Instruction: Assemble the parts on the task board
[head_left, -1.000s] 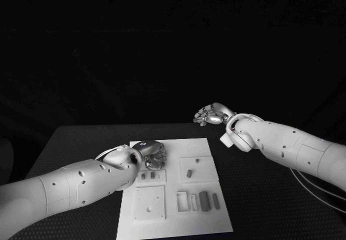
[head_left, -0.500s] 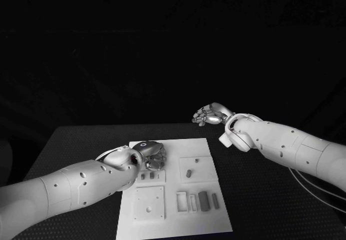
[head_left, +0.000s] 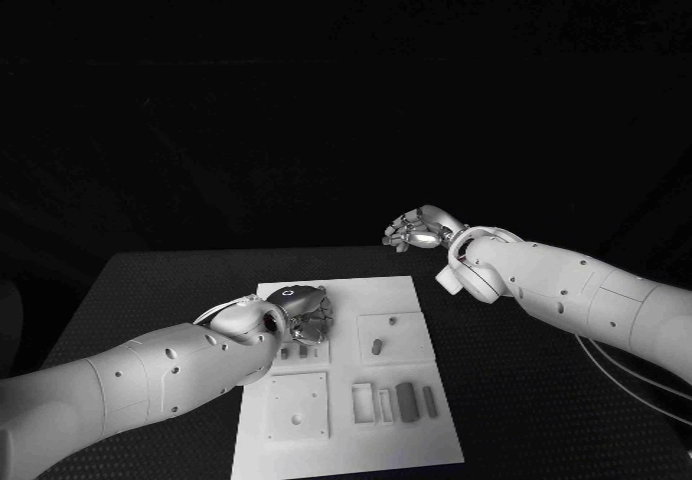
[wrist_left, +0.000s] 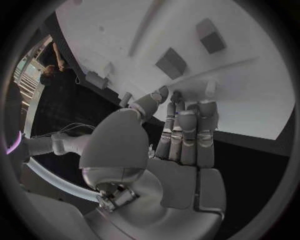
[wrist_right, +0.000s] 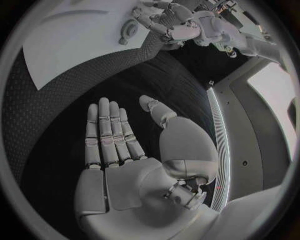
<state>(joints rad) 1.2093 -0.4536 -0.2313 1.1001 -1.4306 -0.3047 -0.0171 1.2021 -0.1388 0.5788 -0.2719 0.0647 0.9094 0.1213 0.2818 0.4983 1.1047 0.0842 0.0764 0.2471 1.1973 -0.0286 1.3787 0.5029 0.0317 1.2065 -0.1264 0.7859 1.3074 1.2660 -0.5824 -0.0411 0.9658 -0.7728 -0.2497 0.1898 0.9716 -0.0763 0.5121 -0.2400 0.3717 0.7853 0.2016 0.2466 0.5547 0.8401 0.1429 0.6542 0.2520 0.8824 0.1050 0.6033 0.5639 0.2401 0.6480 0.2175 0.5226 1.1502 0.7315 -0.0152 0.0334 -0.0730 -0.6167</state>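
Hovering over the task board (head_left: 404, 300), left hand (head_left: 303, 312) empty, fingers curled; right hand (head_left: 420, 229) flat, empty

A black table (head_left: 159, 290) with a textured surface is seen; the white task board (head_left: 346, 440) lies flat at its middle.

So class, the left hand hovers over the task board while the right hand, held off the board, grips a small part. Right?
Not quite. The right hand is held off the task board, but it is empty, fingers spread flat, as the right wrist view shows. The left hand does hover over the board.
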